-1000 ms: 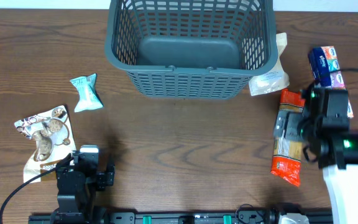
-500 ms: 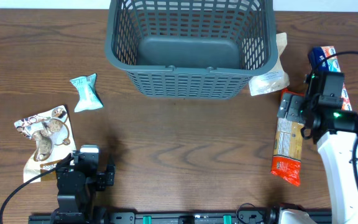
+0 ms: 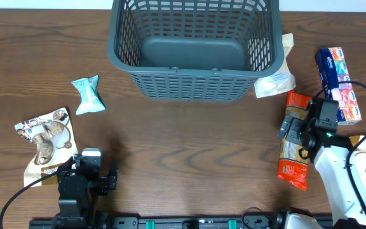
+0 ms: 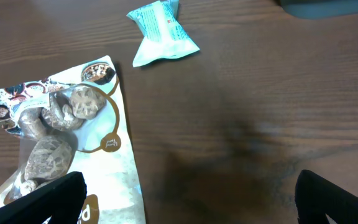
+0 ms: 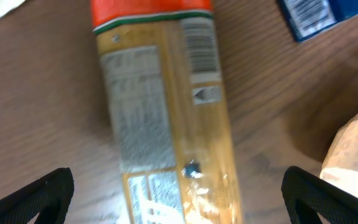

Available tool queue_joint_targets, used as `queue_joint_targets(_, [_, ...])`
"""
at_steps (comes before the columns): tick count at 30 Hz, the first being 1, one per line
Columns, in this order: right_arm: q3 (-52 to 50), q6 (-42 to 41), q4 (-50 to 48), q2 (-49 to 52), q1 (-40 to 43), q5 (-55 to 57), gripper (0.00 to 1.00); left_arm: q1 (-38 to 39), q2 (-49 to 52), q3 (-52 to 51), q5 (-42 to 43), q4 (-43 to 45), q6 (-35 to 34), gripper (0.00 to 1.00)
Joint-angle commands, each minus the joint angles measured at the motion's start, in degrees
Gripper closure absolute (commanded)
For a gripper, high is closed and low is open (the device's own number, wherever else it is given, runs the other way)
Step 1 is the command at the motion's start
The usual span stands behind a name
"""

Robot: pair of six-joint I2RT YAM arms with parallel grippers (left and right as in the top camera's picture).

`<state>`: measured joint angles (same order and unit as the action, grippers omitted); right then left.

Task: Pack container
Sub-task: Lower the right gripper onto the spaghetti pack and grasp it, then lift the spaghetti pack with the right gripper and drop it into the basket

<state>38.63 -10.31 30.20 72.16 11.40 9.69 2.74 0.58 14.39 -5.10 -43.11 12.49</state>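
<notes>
**At the far edge of the table, an empty basket; both claws spread**

At the far middle of the brown wooden table [image 3: 189, 143] stood the large dark grey rectangular plastic basket [image 3: 192, 84]. It had slatted lattice sides and a thick rim, and its solid base was bare. Just beside its right wall lay a beige and white pouch [image 3: 277, 81], partly hidden behind the basket's corner.

On the right side, the right claw [image 3: 295, 130] was over a long orange and tan snack packet [image 3: 294, 168] that lay flat on the table, running near to far. From the right wrist camera, the claw [image 5: 179, 199] was spread wide. Its two dark fingertips [image 5: 33, 196] stood at either side of the packet [image 5: 166, 106] and well apart from it, pinching nothing. Whether the claw touched the packet could not be told. To the far right of it lay a blue pack with pink and white print [image 3: 337, 83], of which a blue corner [image 5: 319, 15] showed from the wrist.

At the near left, the left claw [image 3: 88, 168] was also spread, with nothing between its fingers [image 4: 42, 199]. Its midpoint [image 4: 188, 202] was over bare wood. Just to its left lay a white and brown bag of round brown pieces [image 4: 61, 143], crumpled at its far end [image 3: 46, 137]. Farther off, between that bag and the basket, lay a small teal wrapper with twisted ends [image 3: 88, 95], also seen from the left wrist [image 4: 163, 31].
</notes>
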Motion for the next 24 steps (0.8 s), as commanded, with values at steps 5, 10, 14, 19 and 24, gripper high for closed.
queue_joint_targets(5, [-1.79,0.52,-5.09,4.61,4.09,-3.15,0.01,0.24,-0.35,0.35,-0.04,-0.07,0.52,0.02])
queue_joint_targets(10, [-1.79,0.02,-8.04,10.43,4.72,-4.15,0.01,0.24,-0.35,0.35,-0.04,-0.07,0.52,0.01])
queue_joint_targets(14, [-1.79,0.07,-9.60,14.05,4.72,-4.15,0.01,0.24,-0.35,0.35,-0.04,-0.04,0.52,0.01])
queue_joint_targets(19, [-1.79,0.07,-11.32,17.16,4.70,-4.20,0.01,0.24,-0.35,0.35,-0.02,-0.04,0.50,0.01])
queue_joint_targets(24, [-1.79,0.07,-11.82,17.86,4.70,-4.17,0.59,0.24,-0.35,0.35,-0.02,-0.04,0.50,0.01])
